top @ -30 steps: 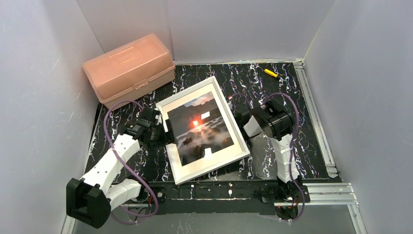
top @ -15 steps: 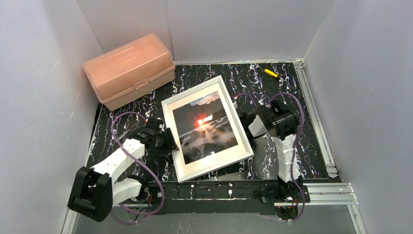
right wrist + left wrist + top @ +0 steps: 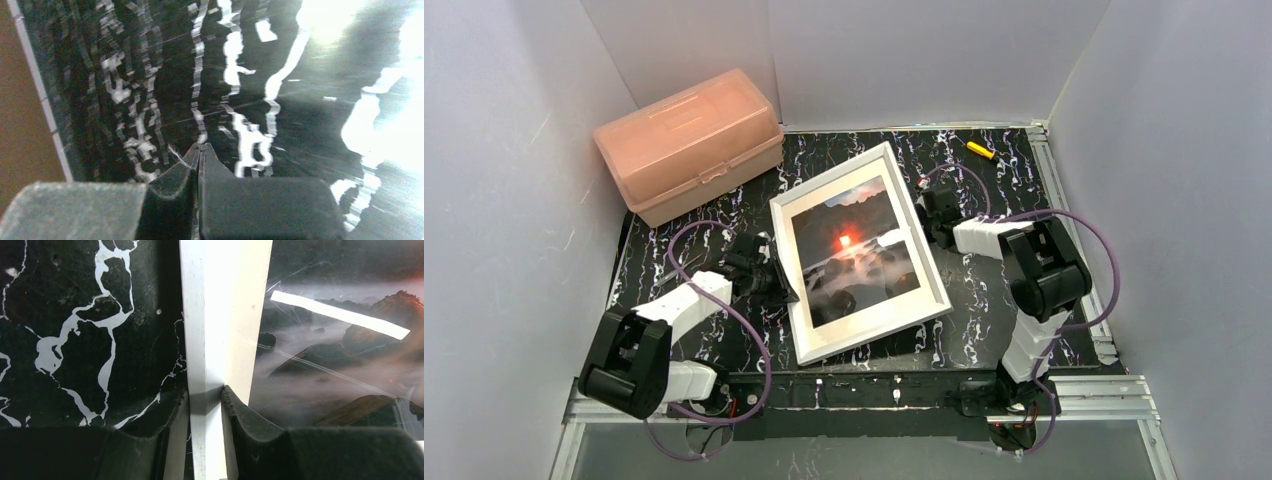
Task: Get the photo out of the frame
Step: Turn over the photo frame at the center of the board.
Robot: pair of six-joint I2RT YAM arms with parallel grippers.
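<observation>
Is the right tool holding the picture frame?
No, the right tool is shut on nothing, tips touching above the marbled table.

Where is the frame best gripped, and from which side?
Grip the narrow white border of the frame, coming from outside its edge, one finger outside, one inside the rim. The frame is face up and too wide to span; the left gripper pinches its left border so.

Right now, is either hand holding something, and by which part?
Left hand grips the frame by its left white border; right hand is shut, empty.
</observation>
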